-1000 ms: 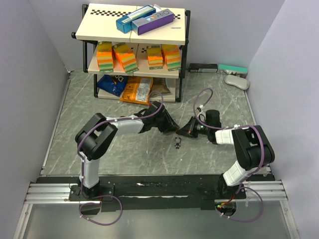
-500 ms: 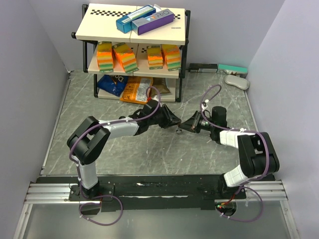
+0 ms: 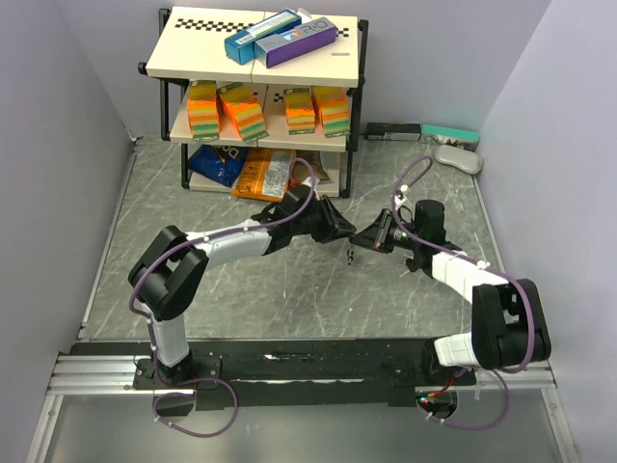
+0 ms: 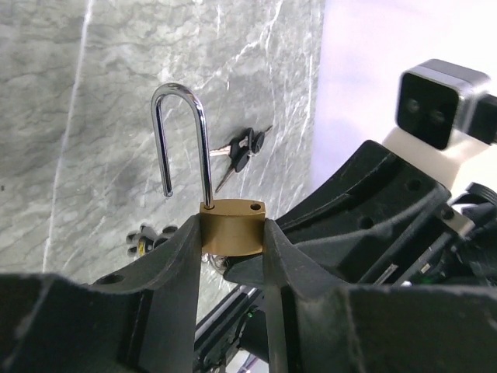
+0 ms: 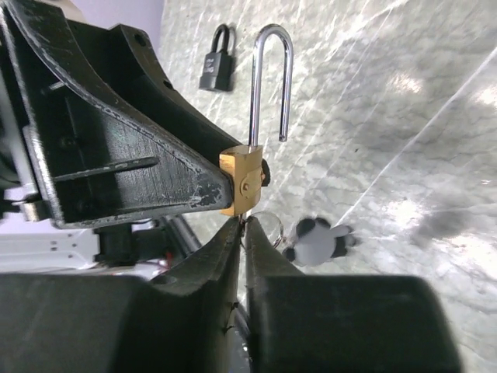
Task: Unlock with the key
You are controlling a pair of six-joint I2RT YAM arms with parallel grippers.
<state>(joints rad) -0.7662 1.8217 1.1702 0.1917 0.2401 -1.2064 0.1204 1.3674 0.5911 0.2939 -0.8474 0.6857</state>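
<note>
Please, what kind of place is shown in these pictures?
Probably a robot test cell, not a home: plain walls enclose the marble-patterned table, with a shelf rack of sponge packs.

- Lower body of padlock (image 4: 231, 227) is hidden between left fingers (image 4: 167, 287); keyhole not seen.
- Blade of key is hidden in right wrist view; only the ring (image 5: 262, 224) is shown at the tips of the right fingers (image 5: 210, 272). Whether the key is gripped cannot be told.
- Charm (image 5: 314, 242) beside ring is blurred; kind not told.
- Spare keys (image 4: 242, 146) are partly covered by shackle (image 4: 203, 155); count not told.
- Marking on black lock (image 5: 217, 62) is too small to be read.
- In top view, padlock and ring are too small to be made out.
</note>
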